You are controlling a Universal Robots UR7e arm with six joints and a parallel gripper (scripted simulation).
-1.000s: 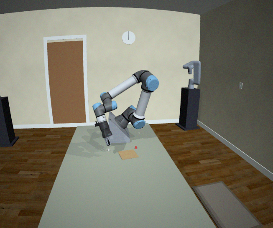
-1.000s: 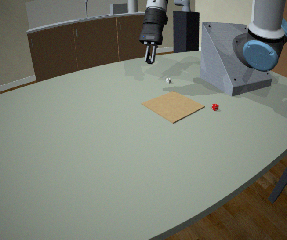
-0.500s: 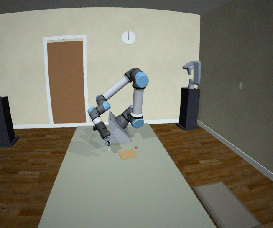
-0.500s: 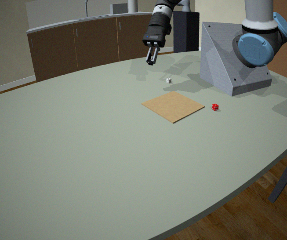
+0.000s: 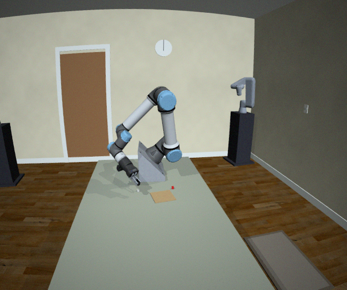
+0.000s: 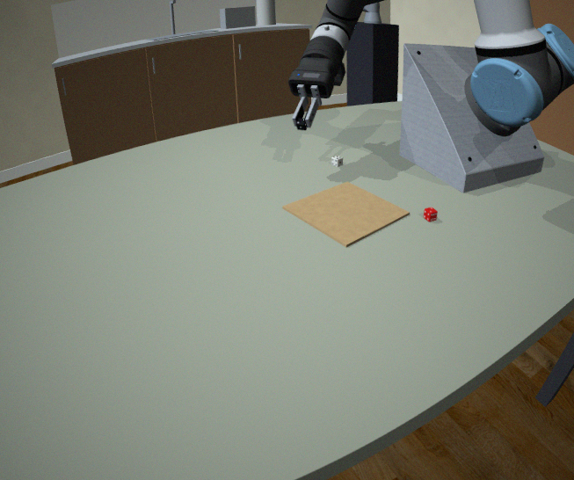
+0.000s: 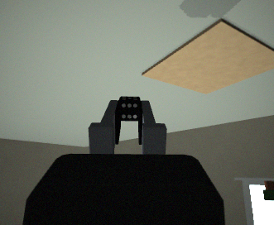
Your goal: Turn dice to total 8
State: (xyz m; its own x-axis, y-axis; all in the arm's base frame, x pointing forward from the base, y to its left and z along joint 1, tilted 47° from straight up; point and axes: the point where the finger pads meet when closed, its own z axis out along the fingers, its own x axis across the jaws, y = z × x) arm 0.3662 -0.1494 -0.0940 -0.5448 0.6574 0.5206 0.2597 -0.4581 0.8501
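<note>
My gripper (image 5: 138, 184) (image 6: 301, 122) (image 7: 129, 113) is shut on a black die (image 6: 301, 125) (image 7: 129, 111), above the table and tilted. The die's face towards the wrist camera shows six pips in two rows. A white die (image 5: 138, 190) (image 6: 337, 161) lies on the table behind the mat, off it. A red die (image 5: 172, 187) (image 6: 430, 214) lies on the table just beyond the mat's right corner in the exterior view. The tan mat (image 5: 162, 196) (image 6: 346, 214) (image 7: 214, 58) lies flat with no die on it. Top numbers of the white and red dice are too small to read.
The grey wedge-shaped arm mount (image 5: 148, 170) (image 6: 432, 124) stands on the table (image 5: 142, 243) (image 6: 173, 320) behind the dice and mat. The arm's shadows fall around the white die. Cabinets (image 6: 188, 87) stand beyond the table's far edge.
</note>
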